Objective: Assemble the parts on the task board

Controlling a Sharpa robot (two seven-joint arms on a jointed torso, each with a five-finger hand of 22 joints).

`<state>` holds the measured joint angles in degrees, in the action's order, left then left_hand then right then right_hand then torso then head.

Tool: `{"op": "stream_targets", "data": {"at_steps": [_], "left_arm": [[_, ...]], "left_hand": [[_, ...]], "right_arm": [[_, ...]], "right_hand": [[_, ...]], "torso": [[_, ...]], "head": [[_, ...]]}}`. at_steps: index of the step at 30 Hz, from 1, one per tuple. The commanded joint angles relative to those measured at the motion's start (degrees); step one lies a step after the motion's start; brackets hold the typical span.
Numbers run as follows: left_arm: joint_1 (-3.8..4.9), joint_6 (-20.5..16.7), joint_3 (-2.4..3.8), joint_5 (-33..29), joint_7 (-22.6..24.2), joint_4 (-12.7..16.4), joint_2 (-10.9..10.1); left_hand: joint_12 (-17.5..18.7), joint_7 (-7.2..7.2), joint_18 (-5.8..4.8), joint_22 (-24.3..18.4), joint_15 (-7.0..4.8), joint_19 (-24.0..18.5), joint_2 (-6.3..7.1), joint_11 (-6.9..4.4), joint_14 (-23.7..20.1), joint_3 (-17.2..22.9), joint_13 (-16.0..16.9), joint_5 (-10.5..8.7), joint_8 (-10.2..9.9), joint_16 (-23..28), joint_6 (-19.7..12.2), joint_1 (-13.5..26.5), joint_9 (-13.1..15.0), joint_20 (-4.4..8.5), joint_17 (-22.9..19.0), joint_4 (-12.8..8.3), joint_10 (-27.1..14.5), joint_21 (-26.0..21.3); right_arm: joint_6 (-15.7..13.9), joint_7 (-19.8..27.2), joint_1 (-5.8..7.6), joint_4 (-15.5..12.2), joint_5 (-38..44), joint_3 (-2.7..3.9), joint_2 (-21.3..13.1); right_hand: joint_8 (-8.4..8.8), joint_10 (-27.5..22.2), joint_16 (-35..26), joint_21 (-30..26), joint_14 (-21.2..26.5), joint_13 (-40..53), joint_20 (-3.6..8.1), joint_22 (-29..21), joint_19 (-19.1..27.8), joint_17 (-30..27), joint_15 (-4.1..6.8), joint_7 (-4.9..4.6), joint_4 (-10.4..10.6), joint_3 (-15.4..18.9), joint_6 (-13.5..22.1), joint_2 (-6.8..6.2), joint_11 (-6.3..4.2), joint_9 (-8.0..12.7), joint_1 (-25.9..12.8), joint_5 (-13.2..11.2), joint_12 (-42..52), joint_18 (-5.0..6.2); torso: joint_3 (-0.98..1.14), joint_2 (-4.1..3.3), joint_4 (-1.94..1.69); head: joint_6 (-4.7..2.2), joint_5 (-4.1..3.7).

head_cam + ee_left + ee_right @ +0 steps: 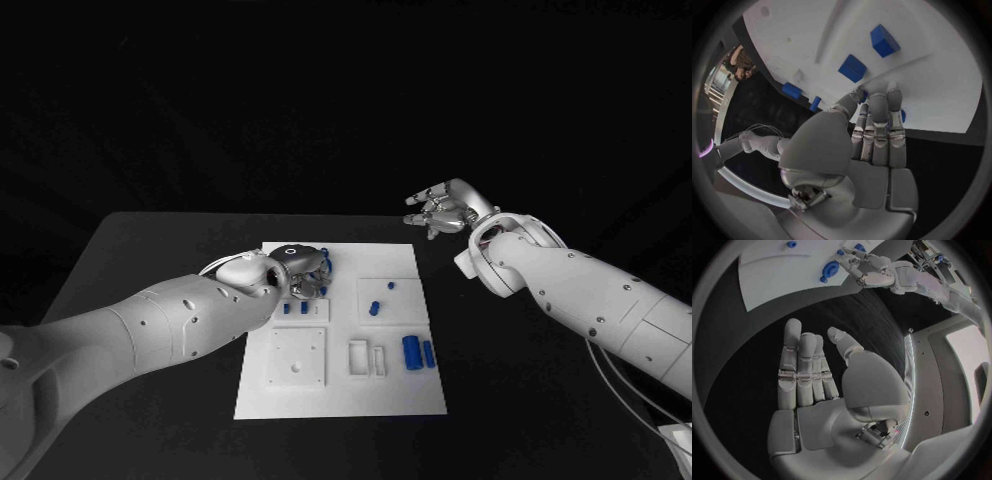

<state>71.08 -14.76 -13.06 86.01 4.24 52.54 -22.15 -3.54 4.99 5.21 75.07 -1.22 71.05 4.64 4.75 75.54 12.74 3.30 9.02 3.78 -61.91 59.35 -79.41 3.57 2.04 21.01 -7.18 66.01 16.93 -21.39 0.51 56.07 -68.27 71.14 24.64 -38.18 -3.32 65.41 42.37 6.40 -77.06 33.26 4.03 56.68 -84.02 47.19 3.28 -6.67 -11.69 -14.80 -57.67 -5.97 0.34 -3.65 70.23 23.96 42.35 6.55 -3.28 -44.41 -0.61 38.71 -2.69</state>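
The white task board lies in the middle of the table. My left hand is at its far left corner, fingers held together and pressed down at the board's edge. A blue part shows between the thumb and fingers. Two blue blocks sit on the board just beyond the fingertips. My right hand hangs open above the table, right of the board's far end, palm bare. Two blue cylinders lie side by side near the board's right edge.
Small blue pieces stand on a rectangular plate at the board's right side. Two white blocks and a square plate with holes occupy the near half. Black table surrounds the board.
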Motion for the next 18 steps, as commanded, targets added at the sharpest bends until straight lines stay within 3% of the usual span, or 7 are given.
{"op": "stream_targets", "data": {"at_steps": [1, 7, 18], "left_arm": [[-0.5, 1.38, -0.21, -0.75, 0.41, 0.33, 0.14], [-0.5, 1.85, -0.21, -0.76, 0.2, 0.42, 0.16], [-0.5, 3.09, -0.21, -0.77, 0.15, 0.78, 0.13]], "left_hand": [[0.26, 0.34, 0.95, 0.74, 0.27, 0.45, 0.05, 0.03, 0.08, -0.71, 0.0, -0.18, -0.25, -0.36, -0.26, -0.41, -0.01, -0.14, -0.18, 0.07, -0.37, -0.82], [0.26, 0.97, 0.87, 0.88, 0.12, 0.58, -0.36, -0.11, 0.16, -0.5, 0.0, -0.09, -0.25, -0.48, 1.13, -0.44, -0.01, -0.03, -0.19, 0.12, -0.06, -1.0], [0.27, 0.98, 0.75, 1.21, -0.28, 0.37, -3.06, -1.31, 0.63, 2.67, 0.01, 0.15, -0.19, -1.27, 6.1, -0.79, 0.05, 0.35, 0.01, 0.33, 4.66, 0.18]], "right_arm": [[0.66, 0.48, -0.03, -0.05, 0.05, 0.03, 0.06], [0.68, 0.48, -0.03, 0.01, 0.06, 0.03, 0.1], [0.75, 0.49, -0.03, 0.13, 0.06, 0.03, 0.22]], "right_hand": [[-0.23, -0.19, 0.05, 0.33, 0.22, -0.03, 0.29, -0.05, -1.74, -0.05, 0.01, -0.17, -0.01, -0.3, 0.09, -0.41, -0.06, -0.02, -0.31, 0.34, 0.31, -0.44], [-0.23, -0.19, 0.05, 0.33, 0.22, -0.03, 0.29, -0.05, -1.74, -0.05, 0.01, -0.17, -0.01, -0.3, 0.09, -0.41, -0.06, -0.02, -0.31, 0.34, 0.31, -0.44], [-0.23, -0.19, 0.05, 0.33, 0.22, -0.03, 0.29, -0.05, -1.74, -0.05, 0.01, -0.17, -0.01, -0.3, 0.09, -0.41, -0.06, -0.02, -0.31, 0.34, 0.31, -0.44]], "torso": [[0.0, -0.01, 0.01], [-0.01, -0.03, 0.06], [-0.03, -0.02, 0.01]], "head": [[-0.01, -0.01], [-0.04, 0.02], [0.11, -0.1]]}}
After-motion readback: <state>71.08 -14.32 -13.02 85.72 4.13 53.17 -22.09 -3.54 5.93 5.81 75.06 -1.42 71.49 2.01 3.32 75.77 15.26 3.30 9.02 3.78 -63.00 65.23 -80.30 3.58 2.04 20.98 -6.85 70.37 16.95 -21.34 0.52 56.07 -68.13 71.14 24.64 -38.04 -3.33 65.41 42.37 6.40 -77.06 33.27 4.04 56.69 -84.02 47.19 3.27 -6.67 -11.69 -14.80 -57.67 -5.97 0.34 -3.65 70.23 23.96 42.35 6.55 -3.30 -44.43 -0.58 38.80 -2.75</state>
